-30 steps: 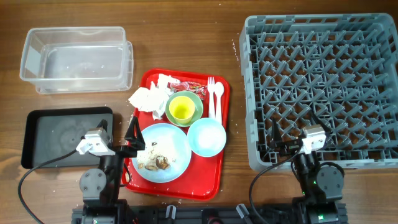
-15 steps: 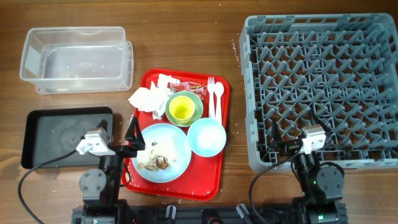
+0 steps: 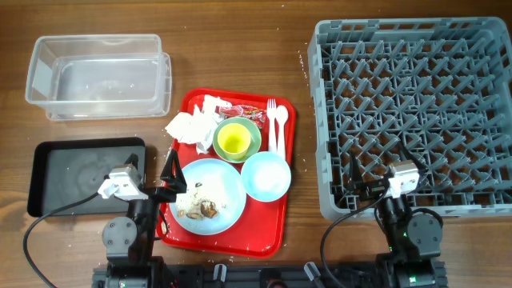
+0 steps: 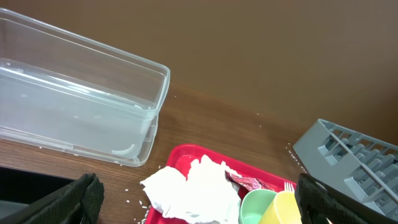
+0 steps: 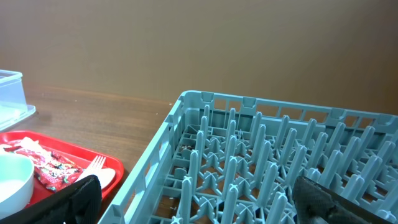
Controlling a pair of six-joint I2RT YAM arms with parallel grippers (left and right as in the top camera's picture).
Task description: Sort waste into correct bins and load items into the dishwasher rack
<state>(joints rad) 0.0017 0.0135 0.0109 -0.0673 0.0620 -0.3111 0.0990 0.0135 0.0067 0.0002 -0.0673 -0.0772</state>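
Note:
The crumpled white napkins (image 3: 192, 126), red snack wrapper (image 3: 244, 112), yellow cup (image 3: 233, 141) inside the pale green bowl (image 3: 251, 128), white fork (image 3: 272, 120) and spoon (image 3: 281, 125), small light-blue bowl (image 3: 266, 176) and large light-blue plate (image 3: 228, 190) with food scraps (image 3: 200, 210) all lie on the red tray (image 3: 272, 228). My left gripper (image 3: 166, 182) is open and empty at the tray's left edge, facing the napkins (image 4: 193, 190). My right gripper (image 3: 362, 186) is open and empty over the front left of the grey dishwasher rack (image 3: 416, 104).
The clear tub (image 3: 100, 76) stands at the back left, also in the left wrist view (image 4: 74, 106). The black tray (image 3: 80, 172) lies at the front left beside my left arm. White crumbs dot the wood around the red tray.

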